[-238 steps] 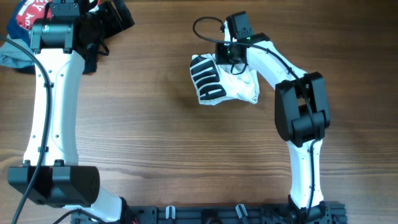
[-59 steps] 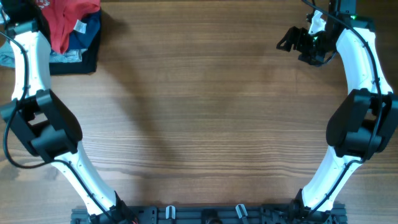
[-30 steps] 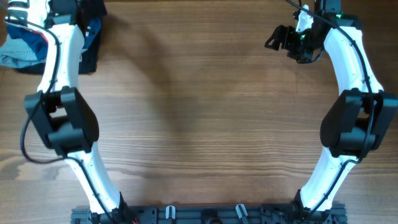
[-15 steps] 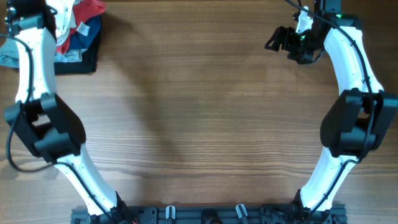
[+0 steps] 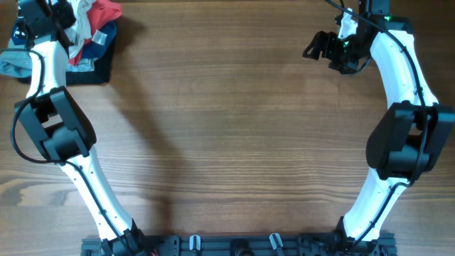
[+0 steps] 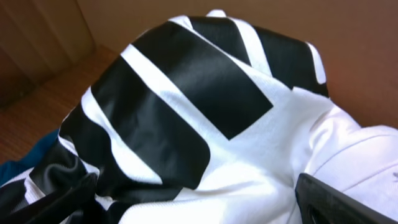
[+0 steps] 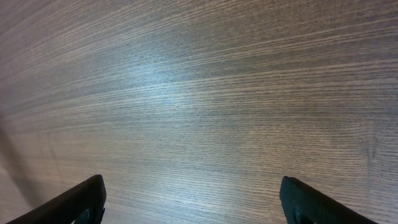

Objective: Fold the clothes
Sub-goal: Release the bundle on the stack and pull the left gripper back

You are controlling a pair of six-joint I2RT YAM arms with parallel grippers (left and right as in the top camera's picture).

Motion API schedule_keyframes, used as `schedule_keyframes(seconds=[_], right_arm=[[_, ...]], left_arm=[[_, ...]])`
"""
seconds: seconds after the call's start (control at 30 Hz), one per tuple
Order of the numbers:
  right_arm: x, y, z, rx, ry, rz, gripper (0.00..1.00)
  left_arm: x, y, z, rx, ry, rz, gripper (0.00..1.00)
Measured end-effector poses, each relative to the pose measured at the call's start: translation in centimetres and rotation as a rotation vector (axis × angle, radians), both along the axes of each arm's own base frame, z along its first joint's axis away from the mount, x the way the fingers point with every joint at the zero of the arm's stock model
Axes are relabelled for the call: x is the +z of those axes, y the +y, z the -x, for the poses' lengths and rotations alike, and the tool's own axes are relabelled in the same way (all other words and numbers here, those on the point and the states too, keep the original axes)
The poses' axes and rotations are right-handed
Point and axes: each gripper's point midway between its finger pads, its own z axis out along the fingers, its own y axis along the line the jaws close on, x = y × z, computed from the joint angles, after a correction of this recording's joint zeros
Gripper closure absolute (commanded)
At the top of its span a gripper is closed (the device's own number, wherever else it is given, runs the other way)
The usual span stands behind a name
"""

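The clothes, white thin fabric with broad black bars, fill the left wrist view in a rumpled heap. My left gripper stands open right over them, its dark fingertips wide apart with the fabric bulging between. In the overhead view the left gripper is at the far left corner over a pile of garments. My right gripper hovers open at the far right over bare wood. In the right wrist view the right gripper has nothing between its fingertips.
The pile at the far left holds a red piece, a blue one, a dark one and a grey-blue one. The wooden table stretches between the arms. A black rail runs along the near edge.
My left arm has swung back and forth over the pile at the far left corner and the red piece has shifted. The right arm has risen and moved to the right, and its gripper has opened.
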Motion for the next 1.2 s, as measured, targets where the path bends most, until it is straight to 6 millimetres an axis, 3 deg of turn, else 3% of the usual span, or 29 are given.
schedule_keyframes(seconds=[0.07,0.23,0.4,0.47,0.6,0.7,0.77,0.93,1.0,1.1,1.2], right_arm=[[0.0,0.0,0.0,0.000,0.000,0.000,0.01],[0.0,0.0,0.0,0.004,-0.002,0.002,0.01],[0.0,0.0,0.0,0.004,-0.001,0.002,0.00],[0.0,0.0,0.0,0.004,-0.001,0.002,0.01],[0.0,0.0,0.0,0.004,-0.001,0.002,0.00],[0.0,0.0,0.0,0.004,0.000,0.001,0.00],[0.0,0.0,0.0,0.004,0.000,0.001,0.00],[0.0,0.0,0.1,0.004,0.005,0.001,0.01],[-0.1,0.0,0.3,0.004,0.010,0.001,0.00],[0.0,0.0,0.1,0.019,-0.005,0.006,0.01],[0.3,-0.1,-0.8,0.034,-0.052,0.017,0.00]], left_arm=[[0.1,0.0,0.1,0.000,0.002,0.001,0.00],[1.4,-0.4,0.8,-0.003,0.008,0.003,0.00],[4.4,-2.2,2.7,-0.015,0.037,0.027,0.00],[7.1,-3.6,3.7,-0.031,0.039,0.041,0.00],[15.0,-6.8,6.8,-0.067,0.008,0.041,0.00],[17.8,-8.8,10.1,-0.084,0.053,0.068,0.00],[17.7,-9.7,11.9,-0.088,0.109,0.106,0.00],[14.0,-12.7,16.1,-0.107,0.303,0.296,0.00],[13.6,-13.5,17.3,-0.109,0.341,0.342,0.00],[14.5,-14.8,20.0,-0.097,0.380,0.399,0.00],[17.5,-15.8,22.9,-0.086,0.355,0.417,0.00]])
